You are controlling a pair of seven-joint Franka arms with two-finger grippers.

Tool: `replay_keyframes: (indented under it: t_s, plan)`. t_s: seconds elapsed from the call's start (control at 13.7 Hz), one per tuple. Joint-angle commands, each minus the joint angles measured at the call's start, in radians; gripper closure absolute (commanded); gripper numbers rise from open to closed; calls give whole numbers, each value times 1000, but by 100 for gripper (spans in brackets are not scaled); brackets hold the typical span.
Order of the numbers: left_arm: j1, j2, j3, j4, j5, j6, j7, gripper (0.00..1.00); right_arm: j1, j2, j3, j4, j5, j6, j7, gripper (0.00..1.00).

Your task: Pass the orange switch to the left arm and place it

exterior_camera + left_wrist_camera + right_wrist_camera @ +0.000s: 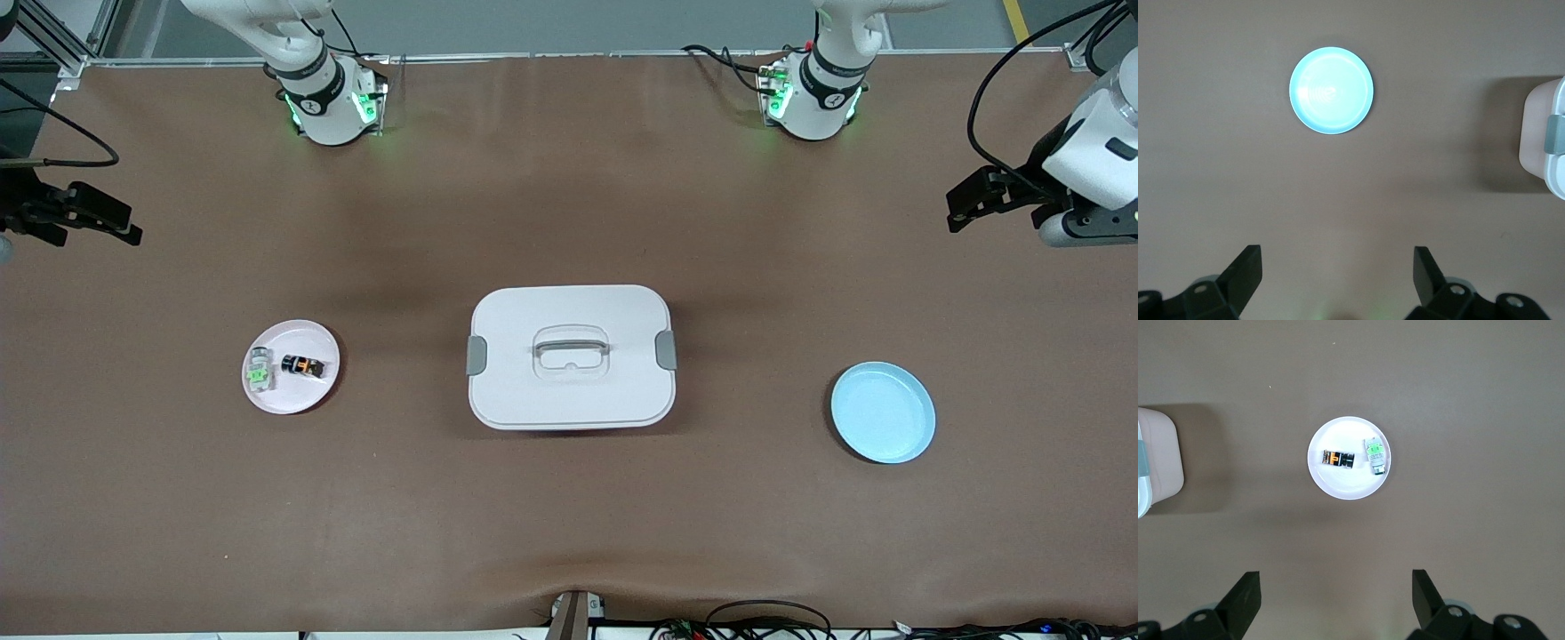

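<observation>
The orange switch point(302, 365) is a tiny black block with an orange middle. It lies on a pink plate point(298, 397) toward the right arm's end of the table, and also shows in the right wrist view point(1338, 459). The white box point(571, 391) with grey latches stands at the table's middle. My right gripper point(129, 224) hangs open and empty high over the table's right-arm end; its wrist view point(1336, 590) looks down on the plate. My left gripper point(953, 209) hangs open and empty over the left-arm end; its wrist view point(1336, 267) shows the blue plate and an edge of the white box.
A clear block with a green centre point(260, 372) lies beside the switch on the pink plate. An empty blue plate point(883, 412) sits toward the left arm's end, also in the left wrist view point(1331, 90). Cables run along the table's near edge.
</observation>
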Motion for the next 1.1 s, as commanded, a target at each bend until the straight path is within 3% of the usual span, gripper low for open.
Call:
replay_keyframes:
  t_s: [0.0, 1.02]
  plan:
    - [-4, 15, -3, 26, 18, -5, 13, 0, -8, -23, 3, -20, -5, 1, -16, 0]
    - [0, 27, -3, 29, 15, -5, 13, 0, -30, -6, -5, 16, -13, -5, -12, 0]
